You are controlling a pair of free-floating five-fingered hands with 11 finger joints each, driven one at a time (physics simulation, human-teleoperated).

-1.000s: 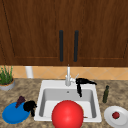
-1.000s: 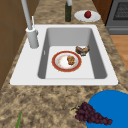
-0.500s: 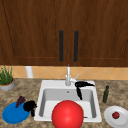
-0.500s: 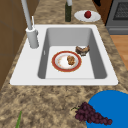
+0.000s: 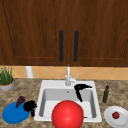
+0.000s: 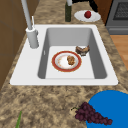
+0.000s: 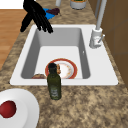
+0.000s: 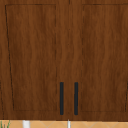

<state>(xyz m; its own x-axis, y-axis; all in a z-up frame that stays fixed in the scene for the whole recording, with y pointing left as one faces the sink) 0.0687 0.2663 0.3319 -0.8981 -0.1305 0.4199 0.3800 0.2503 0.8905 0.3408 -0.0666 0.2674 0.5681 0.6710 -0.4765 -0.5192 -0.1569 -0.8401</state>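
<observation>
Two hands: both black, afloat at a sink set in a stone-patterned desk.
Far left: a potted plant stands at the back of the desk.
Left hand: low over the right edge of the blue plate, just beside the sink's left rim; fingers straight, pointing downward, nothing seen in them.
Grapes: a dark bunch at the plate's rear edge, near the left hand; in the left side view the grapes lie half on the plate, half on the desk.
Sink: white basin with a faucet at the back; inside lie a red-rimmed plate with a brown morsel, and a second brown piece just beside it.
Red ball: large, in front of the sink.
Right hand: above the basin's right half, fingers straight and pointing down, thumb spread, holding nothing.
Right of sink: a green bottle upright; near it, a white plate bearing a red fruit.
</observation>
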